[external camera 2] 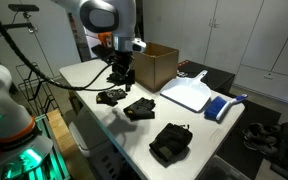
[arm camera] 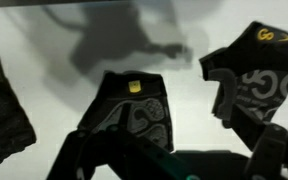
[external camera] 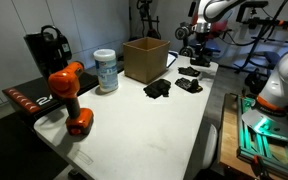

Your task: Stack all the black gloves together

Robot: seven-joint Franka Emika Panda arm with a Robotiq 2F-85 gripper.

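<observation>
Three black gloves lie apart on the white table (external camera 2: pixel 104 125). In an exterior view they show as one glove (external camera 2: pixel 111 96) under the arm, a second glove (external camera 2: pixel 139 108) beside it and a third glove (external camera 2: pixel 170 142) near the table's front. My gripper (external camera 2: pixel 119 78) hangs open above the first two, holding nothing. In the wrist view a glove with a yellow tag (arm camera: pixel 134 108) lies at centre by my left finger (arm camera: pixel 84 155). Another glove (arm camera: pixel 252 80) lies at right and a third glove (arm camera: pixel 4 120) at left. My gripper (arm camera: pixel 174 145) is above the table between them.
A cardboard box (external camera 2: pixel 156 65) stands behind the gloves. A white dustpan (external camera 2: pixel 189 95) and a blue item (external camera 2: pixel 219 107) lie beside it. In an exterior view an orange-and-black drill (external camera: pixel 69 95), a black coffee machine (external camera: pixel 46 50) and a white tub (external camera: pixel 106 70) stand at the left.
</observation>
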